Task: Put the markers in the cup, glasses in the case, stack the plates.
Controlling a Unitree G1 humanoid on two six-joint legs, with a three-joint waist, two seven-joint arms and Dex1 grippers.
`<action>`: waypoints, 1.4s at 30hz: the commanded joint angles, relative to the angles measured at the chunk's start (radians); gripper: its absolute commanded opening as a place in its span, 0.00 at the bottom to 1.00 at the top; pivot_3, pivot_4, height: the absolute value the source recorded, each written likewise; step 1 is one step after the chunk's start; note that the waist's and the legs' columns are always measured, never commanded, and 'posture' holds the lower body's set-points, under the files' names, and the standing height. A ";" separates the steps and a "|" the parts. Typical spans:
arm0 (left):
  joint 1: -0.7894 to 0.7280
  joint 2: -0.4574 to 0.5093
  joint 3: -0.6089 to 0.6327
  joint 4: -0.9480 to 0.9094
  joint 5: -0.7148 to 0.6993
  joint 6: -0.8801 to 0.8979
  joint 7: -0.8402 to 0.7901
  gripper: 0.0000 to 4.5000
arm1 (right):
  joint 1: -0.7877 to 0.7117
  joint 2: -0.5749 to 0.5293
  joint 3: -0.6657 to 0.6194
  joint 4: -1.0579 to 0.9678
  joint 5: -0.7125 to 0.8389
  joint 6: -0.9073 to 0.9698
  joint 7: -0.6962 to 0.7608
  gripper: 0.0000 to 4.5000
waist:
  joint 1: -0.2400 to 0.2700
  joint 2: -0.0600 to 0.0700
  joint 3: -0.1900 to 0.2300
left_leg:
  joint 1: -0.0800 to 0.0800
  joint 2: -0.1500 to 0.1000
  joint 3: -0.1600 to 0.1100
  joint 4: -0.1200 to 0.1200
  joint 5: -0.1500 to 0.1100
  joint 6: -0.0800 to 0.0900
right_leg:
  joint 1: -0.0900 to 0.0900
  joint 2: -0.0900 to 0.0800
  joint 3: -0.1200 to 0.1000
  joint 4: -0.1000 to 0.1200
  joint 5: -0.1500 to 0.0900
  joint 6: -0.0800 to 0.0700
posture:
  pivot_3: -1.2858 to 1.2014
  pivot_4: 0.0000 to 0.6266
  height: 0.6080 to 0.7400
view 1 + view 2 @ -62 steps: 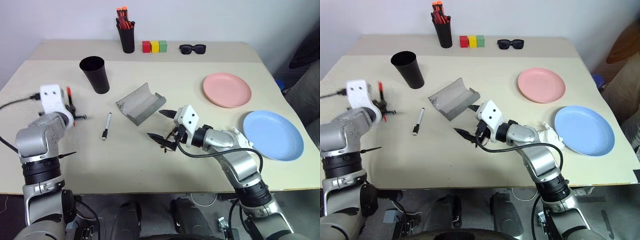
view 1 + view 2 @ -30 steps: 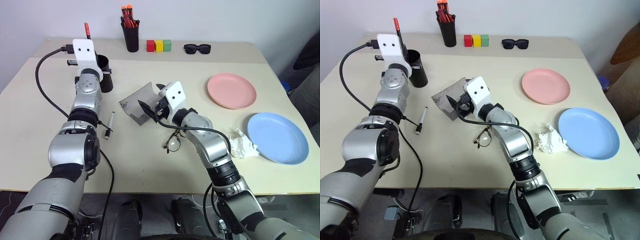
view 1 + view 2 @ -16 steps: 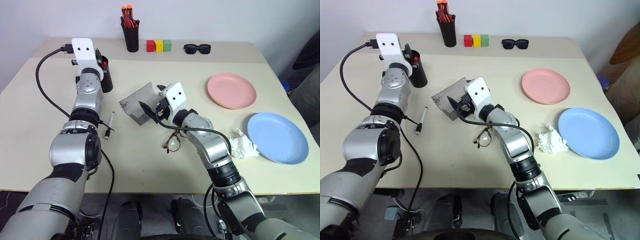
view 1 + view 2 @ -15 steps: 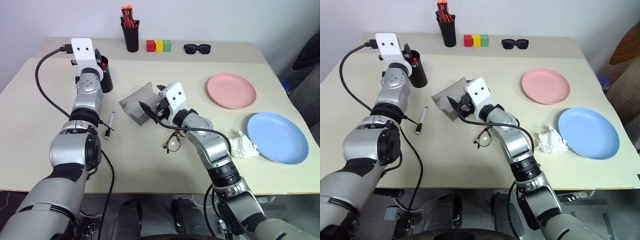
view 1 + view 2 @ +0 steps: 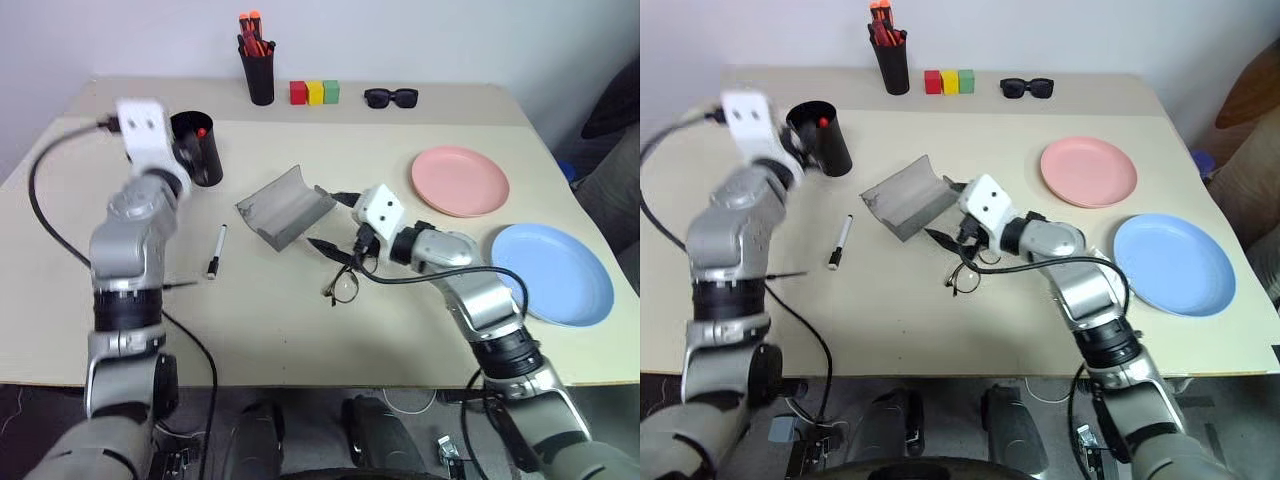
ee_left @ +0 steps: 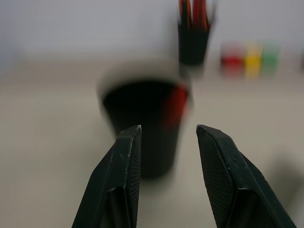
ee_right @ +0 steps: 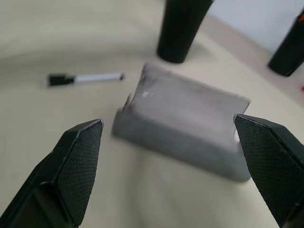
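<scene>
Since a second ago, the red-ended marker has dropped into the cup, and the left gripper has drawn back, jaws parted and empty. One marker done — the white marker lies on the table, the glasses beside the open case under the wide-open, empty right gripper, the pink plate and blue plate unstacked.

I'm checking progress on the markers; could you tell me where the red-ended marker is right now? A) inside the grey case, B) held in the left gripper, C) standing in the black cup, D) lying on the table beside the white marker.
C: the red-ended marker stands inside the cup, while the left gripper is open and empty.
</scene>
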 commanded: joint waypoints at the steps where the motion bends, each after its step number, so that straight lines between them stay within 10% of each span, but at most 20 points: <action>1: 0.042 -0.054 0.046 -0.210 -0.023 0.365 0.045 0.53 | -0.011 -0.036 -0.041 -0.021 0.022 -0.024 0.044 1.00 | -0.002 0.000 0.000 | 0.001 0.000 -0.001 0.000 0.000 0.000 | 0.001 0.000 0.000 0.000 0.000 0.000 | 0.52 0.24 0.87; 6: 0.030 -0.150 0.110 -0.230 0.019 0.611 0.077 0.98 | -0.015 -0.054 -0.047 0.006 0.021 -0.036 0.071 1.00 | -0.005 0.000 0.000 | 0.002 -0.001 -0.003 0.000 0.000 0.000 | 0.003 0.000 -0.001 0.000 0.000 0.000 | 0.52 0.24 0.87; 15: -0.008 -0.152 0.091 -0.082 0.003 0.618 0.080 0.98 | 0.008 -0.044 -0.041 -0.030 0.026 -0.025 0.077 1.00 | -0.007 0.000 0.000 | 0.002 -0.001 -0.003 0.000 0.000 0.000 | 0.003 0.000 -0.001 -0.001 0.000 0.000 | 0.52 0.24 0.87; 18: -0.015 -0.150 0.090 -0.061 0.002 0.618 0.085 0.80 | 0.020 -0.045 -0.044 -0.043 0.025 -0.019 0.071 1.00 | -0.006 0.000 0.000 | 0.002 -0.001 -0.003 0.000 0.000 0.000 | 0.003 0.000 -0.001 -0.001 0.000 0.000 | 0.52 0.24 0.87; 25: -0.048 -0.150 0.096 -0.046 0.020 0.618 0.085 0.01 | 0.036 -0.042 -0.040 -0.051 0.021 -0.017 0.059 1.00 | -0.004 0.000 0.000 | 0.002 -0.002 -0.003 0.000 0.000 0.000 | 0.003 -0.001 -0.001 -0.001 0.000 0.000 | 0.52 0.24 0.87; 35: -0.122 -0.104 0.118 -0.031 0.171 -0.245 0.122 0.01 | -0.010 0.104 -0.017 0.033 -0.051 -0.048 -0.110 1.00 | -0.007 0.000 0.000 | 0.002 -0.001 -0.003 -0.001 0.000 -0.001 | 0.003 -0.001 -0.001 -0.002 0.000 -0.001 | 0.52 0.24 0.87; 42: -0.447 -0.046 0.054 0.591 0.308 -0.733 0.203 0.01 | -0.109 0.312 -0.016 0.143 -0.102 -0.061 -0.306 1.00 | 0.012 0.000 0.000 | 0.001 -0.002 -0.002 0.000 0.000 -0.001 | 0.002 -0.001 -0.001 -0.003 0.001 -0.001 | 0.52 0.24 0.87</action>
